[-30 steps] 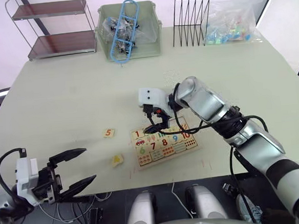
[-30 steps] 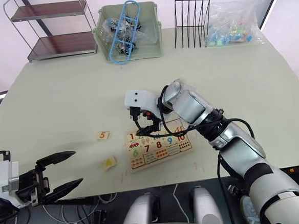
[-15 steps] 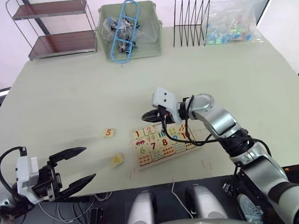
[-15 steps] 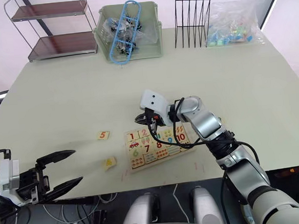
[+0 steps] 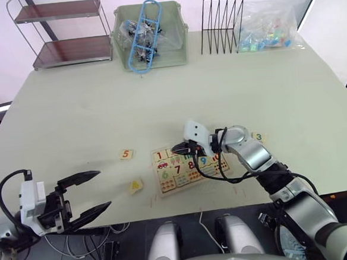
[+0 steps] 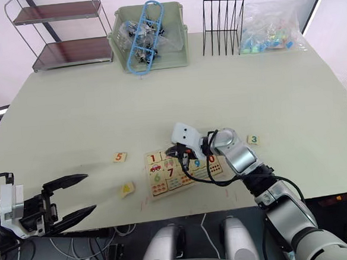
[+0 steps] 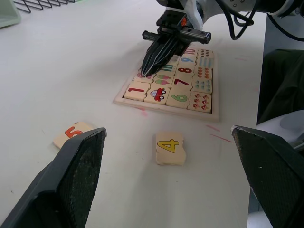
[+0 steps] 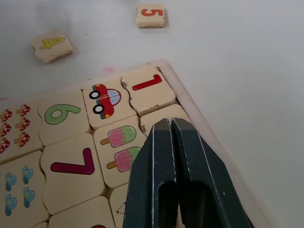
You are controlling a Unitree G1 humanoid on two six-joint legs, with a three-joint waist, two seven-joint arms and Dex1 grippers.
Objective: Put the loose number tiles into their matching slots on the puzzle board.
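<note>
Your puzzle board [image 5: 191, 167] lies near the front edge of the worktop [image 5: 89, 112], and part of the top row is filled: the red 1 tile [image 8: 147, 90] sits in its corner slot, flush with the rim. The slot next to it holds a pale tile [image 8: 164, 114] whose numeral is hidden under your right gripper [image 8: 166, 130], so you cannot yet confirm it is the 2 or that it is fully seated.

Three tiles are left out on the worktop. The orange 5 tile [image 5: 126, 153] and the yellow 4 tile [image 5: 135, 185] lie to the left of the board, well apart from each other, and the green 3 tile [image 5: 257, 137] lies just off the board's right side. By that count you look well past halfway.

The right gripper's jaws are pressed together with nothing between them, tips resting at the board's top row. The left gripper [image 5: 86, 195] hovers low at the front left, jaws spread wide and empty.

The board and tiles are pale unfinished wood with printed numerals and small pictures: a car, ice lollies, mushrooms. The tiles are thin squares with slightly wavy, rounded edges, so expect them to slide on the smooth matte worktop.
</note>
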